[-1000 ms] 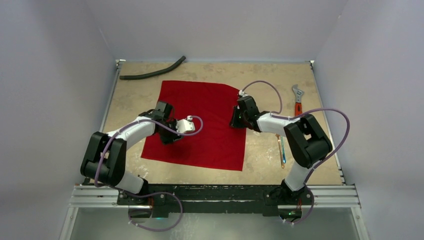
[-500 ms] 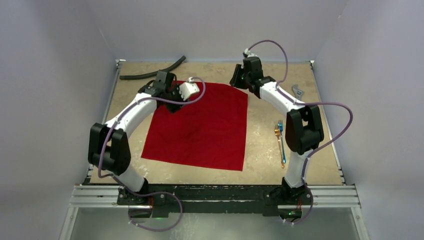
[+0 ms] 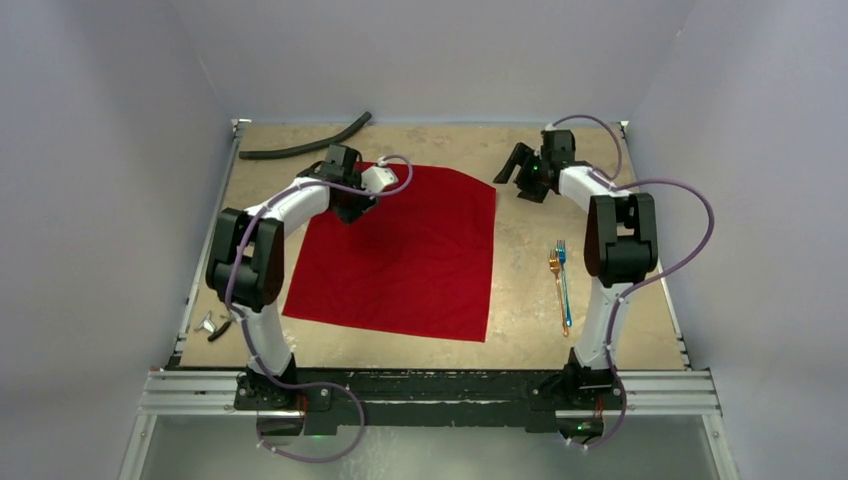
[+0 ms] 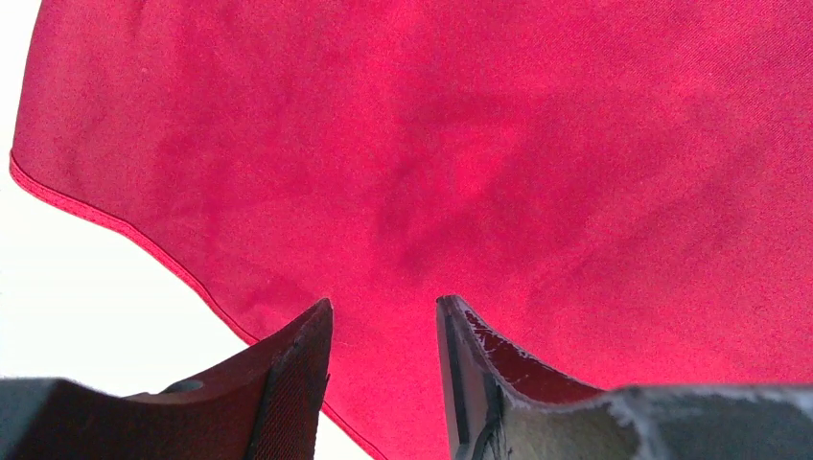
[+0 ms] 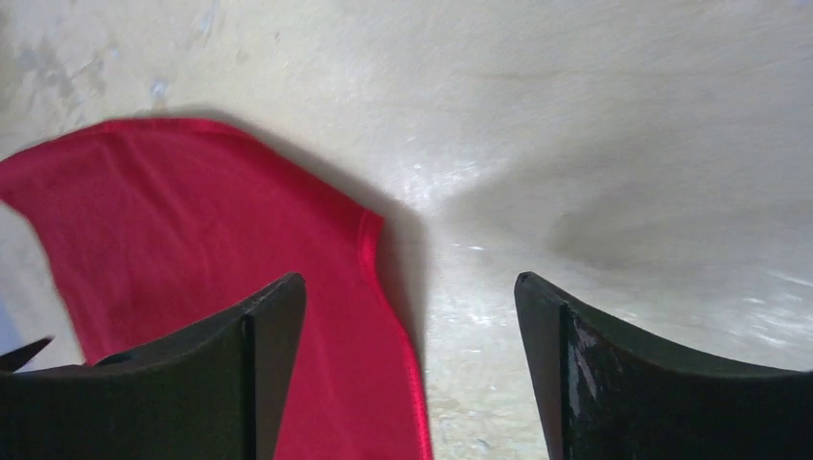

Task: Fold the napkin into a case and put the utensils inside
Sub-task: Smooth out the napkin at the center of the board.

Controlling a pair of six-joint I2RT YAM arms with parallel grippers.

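The red napkin (image 3: 400, 250) lies spread flat in the middle of the table (image 3: 520, 290), not folded yet. The left gripper (image 3: 350, 207) hangs over its far left corner, jaws a little apart with nothing between them. The right gripper (image 3: 517, 167) gapes wide over bare tabletop just past the napkin's far right corner. The utensils (image 3: 562, 285) lie on the table to the napkin's right, apart from it.

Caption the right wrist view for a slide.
Open right gripper above the table, a hemmed corner of the napkin framed between its fingers.
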